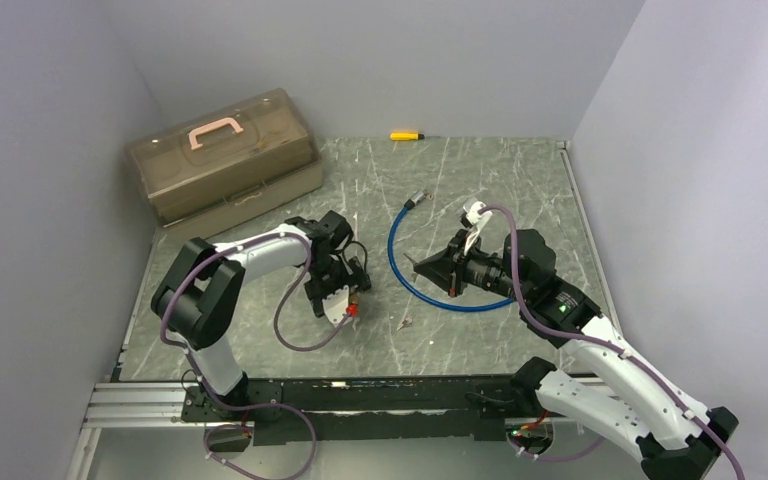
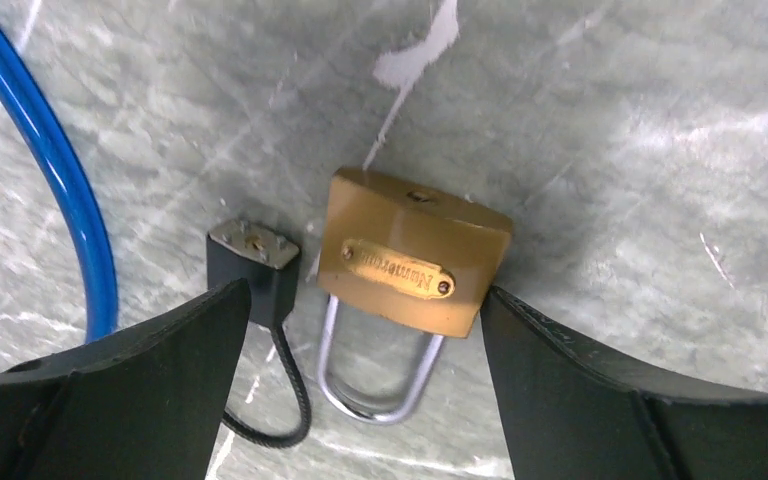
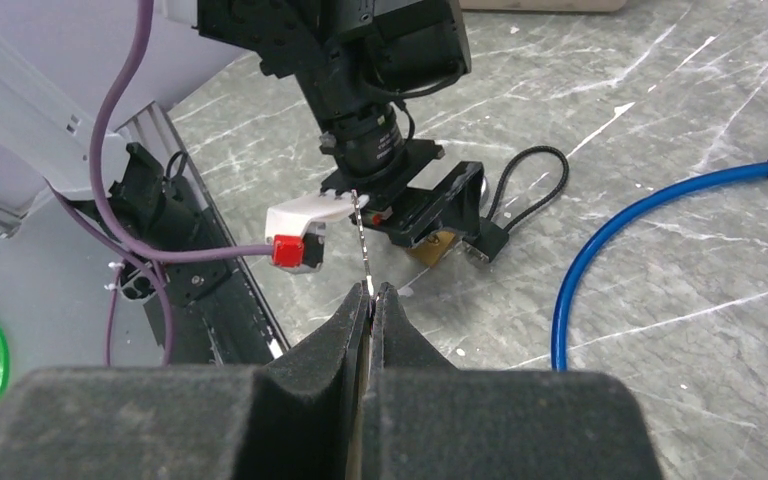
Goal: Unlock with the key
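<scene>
**Operator:** Location of the padlock?

**Technician:** Flat on the counter, directly beneath the left pincer and between its two fingers. Brass body on the side near the wrist camera, steel shackle on the far side.

**Operator:** State of the left pincer?

**Technician:** Released and spread wide, straddling the padlock. One finger right at a corner of the brass body. The other apart from the padlock, just beside a small black block with a black cord loop.

**Operator:** State of the right pincer?

**Technician:** Clenched on the key, with the thin blade seen edge-on and standing up out of the fingertips. Raised above the counter, aimed toward the left wrist, apart from the padlock.

**Operator:** Other items on the counter?

**Technician:** Blue cable looped between the two arms, passing near the left pincer. Tan toolbox with a pink handle at the far left corner. Small yellow tool against the far wall.
</scene>
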